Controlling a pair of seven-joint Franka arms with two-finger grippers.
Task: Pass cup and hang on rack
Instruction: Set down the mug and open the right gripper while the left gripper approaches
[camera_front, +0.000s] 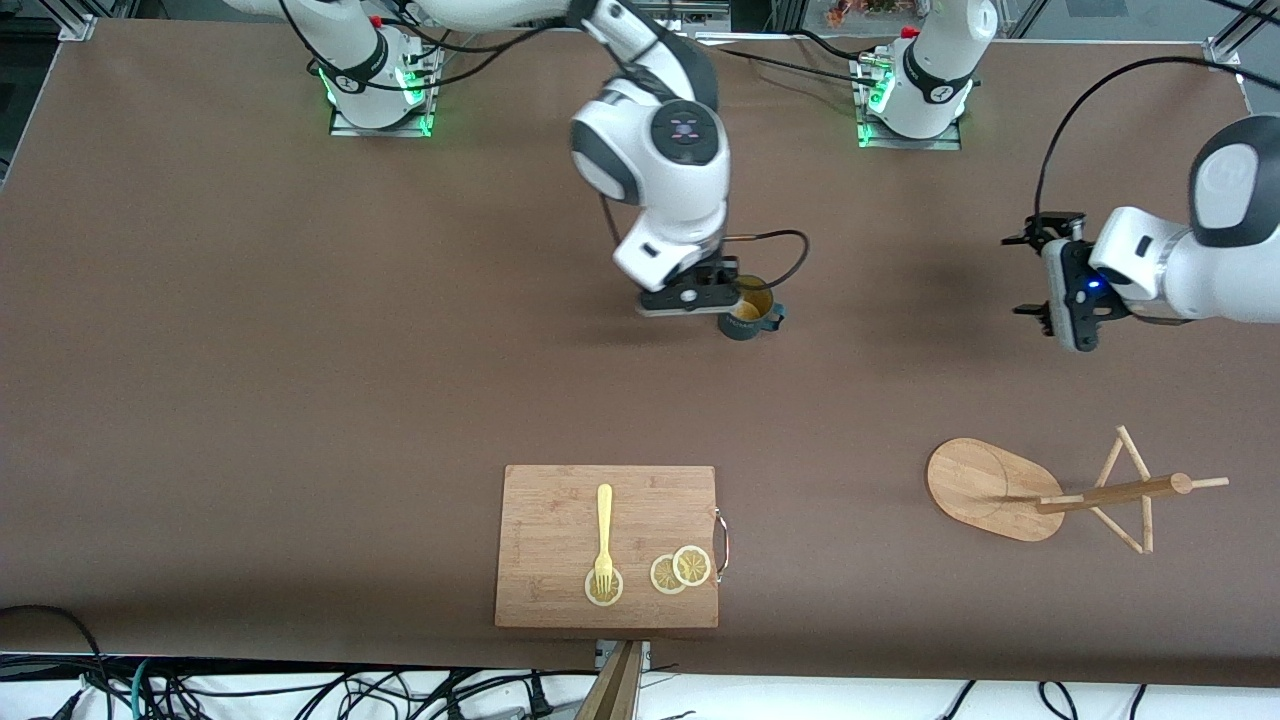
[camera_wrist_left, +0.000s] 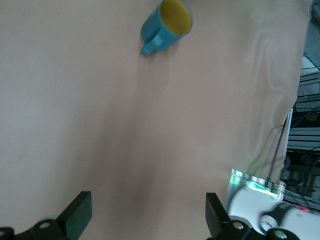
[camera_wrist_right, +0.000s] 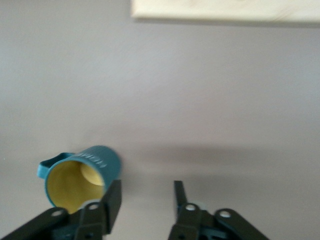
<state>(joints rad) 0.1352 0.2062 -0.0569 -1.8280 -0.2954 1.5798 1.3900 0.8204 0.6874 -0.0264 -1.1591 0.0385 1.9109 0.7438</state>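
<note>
The dark teal cup (camera_front: 748, 312) with a yellowish inside stands upright mid-table, its handle toward the left arm's end. My right gripper (camera_front: 697, 293) is well above the table near it, open. In the right wrist view the cup (camera_wrist_right: 80, 176) sits outside one finger (camera_wrist_right: 113, 202), not between the jaws, and the gripper (camera_wrist_right: 146, 202) is empty. My left gripper (camera_front: 1036, 274) hangs open and empty over bare table toward the left arm's end. Its wrist view shows the cup (camera_wrist_left: 167, 24) far off and the gripper (camera_wrist_left: 147, 217) wide open. The wooden rack (camera_front: 1000, 490) stands nearer the front camera.
A rectangular wooden cutting board (camera_front: 560, 590) with a yellow fork (camera_front: 603, 535) and lemon slices (camera_front: 681, 569) lies near the front edge; its edge shows in the right wrist view (camera_wrist_right: 225, 10). An arm's base (camera_wrist_left: 260, 202) shows in the left wrist view.
</note>
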